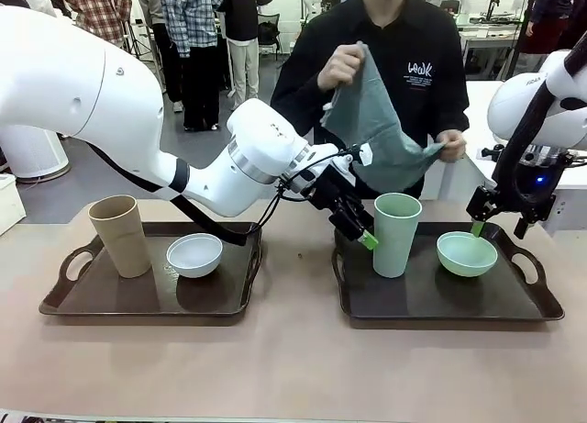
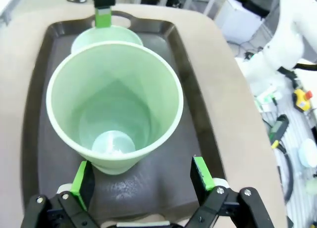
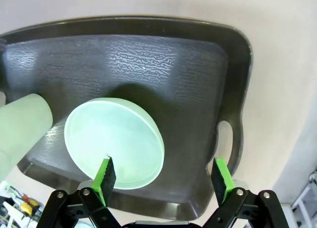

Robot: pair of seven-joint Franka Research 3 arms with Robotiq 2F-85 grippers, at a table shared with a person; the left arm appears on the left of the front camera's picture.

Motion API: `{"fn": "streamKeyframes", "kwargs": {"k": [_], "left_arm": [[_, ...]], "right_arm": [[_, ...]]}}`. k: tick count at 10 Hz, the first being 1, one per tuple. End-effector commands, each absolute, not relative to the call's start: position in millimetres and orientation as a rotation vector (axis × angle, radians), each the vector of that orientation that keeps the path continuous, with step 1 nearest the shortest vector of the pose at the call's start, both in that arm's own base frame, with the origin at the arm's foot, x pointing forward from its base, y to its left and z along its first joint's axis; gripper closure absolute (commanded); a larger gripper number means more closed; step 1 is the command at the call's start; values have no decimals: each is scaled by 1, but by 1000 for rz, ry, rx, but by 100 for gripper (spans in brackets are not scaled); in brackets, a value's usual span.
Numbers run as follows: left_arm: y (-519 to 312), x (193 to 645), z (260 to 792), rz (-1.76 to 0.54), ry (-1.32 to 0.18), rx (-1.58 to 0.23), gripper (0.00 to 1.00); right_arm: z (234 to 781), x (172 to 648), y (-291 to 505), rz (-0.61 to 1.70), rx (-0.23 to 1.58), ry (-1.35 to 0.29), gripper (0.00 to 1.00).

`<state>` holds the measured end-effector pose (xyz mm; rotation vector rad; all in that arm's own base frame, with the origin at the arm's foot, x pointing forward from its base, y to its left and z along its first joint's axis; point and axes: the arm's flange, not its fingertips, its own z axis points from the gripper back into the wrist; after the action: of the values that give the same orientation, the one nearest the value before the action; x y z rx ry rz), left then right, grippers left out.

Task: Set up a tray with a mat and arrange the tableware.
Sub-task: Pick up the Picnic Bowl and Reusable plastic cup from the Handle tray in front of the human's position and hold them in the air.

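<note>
The person across the table holds a teal cloth mat [image 1: 376, 134] up in both hands. A pale green cup [image 1: 396, 233] and a pale green bowl [image 1: 466, 253] stand on the right dark tray [image 1: 431, 304]. My left gripper [image 1: 362, 232] is open just left of that cup, which stands upright right ahead of its fingers [image 2: 202, 172] in the left wrist view. Open too, my right gripper [image 1: 500, 227] hovers over the bowl [image 3: 114, 144], one finger above its rim. A tan cup [image 1: 120, 235] and a white bowl [image 1: 194, 254] stand on the left tray [image 1: 92, 299].
The two trays lie side by side on the beige table, with a bare strip [image 1: 293, 285] between them. My left arm reaches across above the left tray's far right corner. Bare table runs along the near edge. People stand farther back in the room.
</note>
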<state>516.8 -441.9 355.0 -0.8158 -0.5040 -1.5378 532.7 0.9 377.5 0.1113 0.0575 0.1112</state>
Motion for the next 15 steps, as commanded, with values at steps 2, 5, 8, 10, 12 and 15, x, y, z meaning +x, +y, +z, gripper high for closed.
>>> {"fn": "streamKeyframes", "kwargs": {"k": [2, 5, 8, 10, 12, 15], "left_arm": [[-455, 528, 347, -1545, -510, -809, 0], [-463, 528, 343, -1580, -575, -787, 0], [-470, 527, 339, -1603, -605, -770, 0], [-473, 528, 336, -1603, -624, -773, 0], [-478, 527, 332, -1608, -629, -786, 0], [-480, 526, 329, -1610, -655, -806, 72]], "right_arm": [[362, 549, -4, 178, 167, 70, 0], [342, 556, 1, 202, 193, 83, 0], [333, 558, 10, 213, 181, 85, 0], [328, 558, 14, 223, 171, 91, 0], [325, 557, 17, 231, 166, 91, 0], [323, 554, 16, 240, 170, 81, 90]]}}
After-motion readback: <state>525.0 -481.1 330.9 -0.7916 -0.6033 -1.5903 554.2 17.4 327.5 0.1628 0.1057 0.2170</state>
